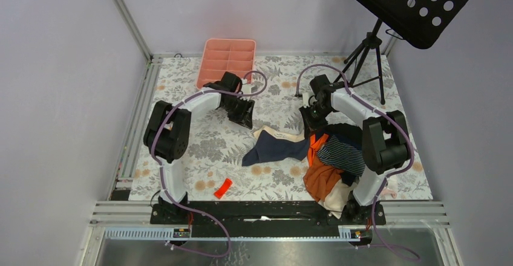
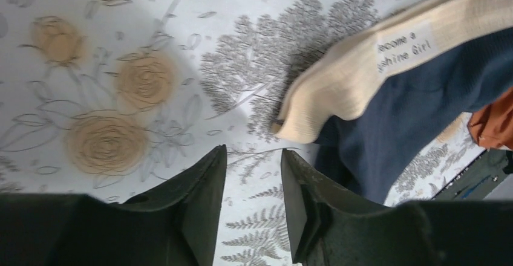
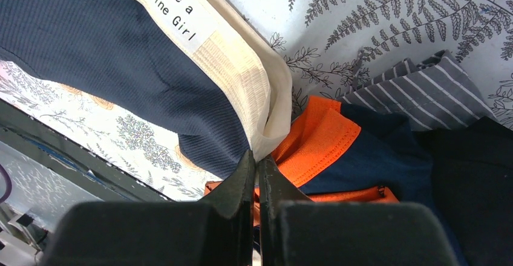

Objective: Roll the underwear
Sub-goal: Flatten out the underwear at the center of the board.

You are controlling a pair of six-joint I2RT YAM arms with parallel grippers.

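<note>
Your right gripper (image 3: 254, 160), arm bent low, pinches the navy underwear (image 3: 91, 48) at its cream waistband; your left gripper (image 2: 253, 154) hovers spread nearby.

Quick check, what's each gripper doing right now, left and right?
Left gripper: open, holding nothing.
Right gripper: closed, pinching the tan waistband corner of the navy underwear.

Robot lab test cell — plain grey panel walls (image 1: 54, 66), aluminium frame rails (image 1: 423, 214), tripod stand (image 1: 370, 41), floral-covered table (image 1: 278, 90)
</note>
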